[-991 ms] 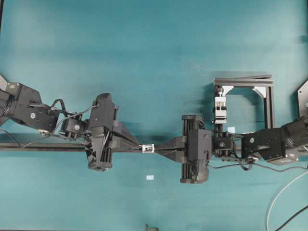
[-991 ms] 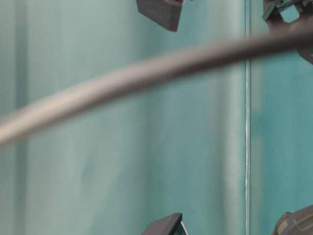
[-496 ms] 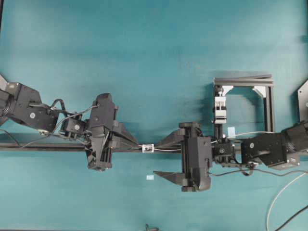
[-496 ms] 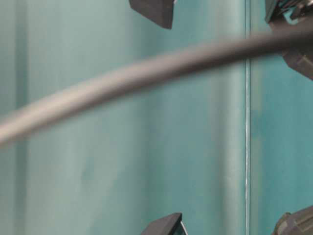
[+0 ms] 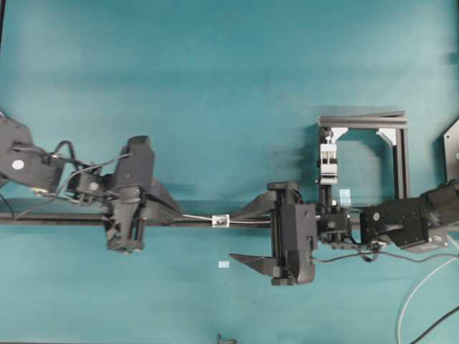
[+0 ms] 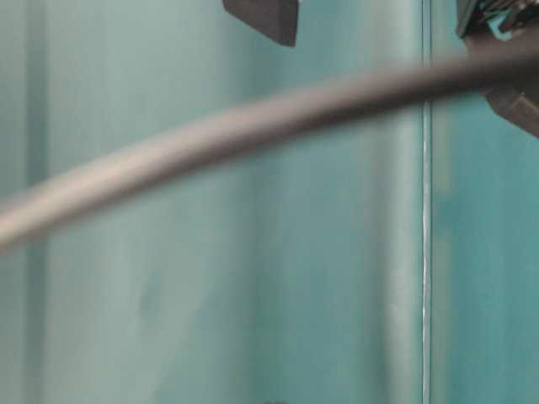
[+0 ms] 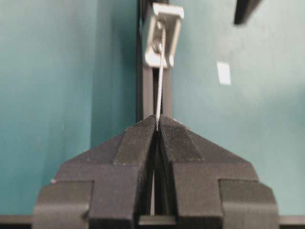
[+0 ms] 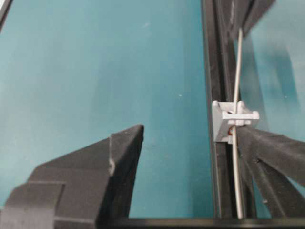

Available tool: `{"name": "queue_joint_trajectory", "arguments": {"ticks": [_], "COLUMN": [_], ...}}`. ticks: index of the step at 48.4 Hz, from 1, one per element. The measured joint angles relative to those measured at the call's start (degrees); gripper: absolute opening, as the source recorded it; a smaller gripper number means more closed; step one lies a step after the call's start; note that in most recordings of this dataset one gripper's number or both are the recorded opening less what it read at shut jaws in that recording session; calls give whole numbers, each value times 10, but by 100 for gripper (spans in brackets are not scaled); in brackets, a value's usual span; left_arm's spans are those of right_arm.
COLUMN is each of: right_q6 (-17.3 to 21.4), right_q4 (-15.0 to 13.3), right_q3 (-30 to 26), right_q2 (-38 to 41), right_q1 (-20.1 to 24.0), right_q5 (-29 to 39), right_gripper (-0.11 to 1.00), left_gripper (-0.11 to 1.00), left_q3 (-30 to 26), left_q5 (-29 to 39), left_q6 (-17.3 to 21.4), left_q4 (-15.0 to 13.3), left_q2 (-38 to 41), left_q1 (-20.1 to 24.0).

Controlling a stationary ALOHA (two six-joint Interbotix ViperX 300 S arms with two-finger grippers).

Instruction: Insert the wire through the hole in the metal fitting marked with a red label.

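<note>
- silvery-grey, very thin stiff wire (image 7: 160,71) runs through the small silvery-white squarish metal fitting (image 5: 221,221), which sits on the long black rail (image 5: 72,218) crossing the teal table (image 5: 215,86).
- left gripper (image 7: 157,125) is clenched on the wire, its black fingers pinching the strand; the fitting lies straight ahead of its tips, a little apart.
- right gripper (image 5: 252,235) stands released with jaws spread wide; the fitting sits just beside its upper finger (image 8: 276,152), and that finger looks to touch it.
- the wire's long axis follows the rail, from the left gripper through the fitting toward the right gripper. judged from this, the wire is already threaded, and any further pull turns on keeping that line. the right gripper is the nearer to the fitting.
- left wrist view shows the wire entering the fitting's dark hole (image 7: 157,45); right wrist view shows it running on past the fitting on both sides. the table-level view gives only a blurred dark cable (image 6: 253,126).
</note>
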Motion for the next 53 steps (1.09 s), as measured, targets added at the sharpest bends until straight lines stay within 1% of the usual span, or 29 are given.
{"name": "queue_joint_trajectory", "arguments": {"ticks": [12,22,30,40,53], "right_q6": [-2,-1,-1,-1,-1], "right_q4": [0,0,-1,0,0], "right_q3": [0,0,0,0,0], "right_q2": [-2,-2,-2,-2,-2], "right_q1": [0,-1,-1,-1,-1], "right_q5": [8,10,10,11,11], "right_gripper": [95,95,95,95,95], "left_gripper": [-10,-10,-10,-10,-10], "left_q3": [59,109,138,158,162], "left_q5": [12,15,18,29,28], "left_q6": [-5,-41,-58,-61,-60], "left_q4": [1,0,1,0,1], "left_q2": [-81,-130,-157,-192,-210], "left_q1": [-11,-17,-17,-18,-18]}}
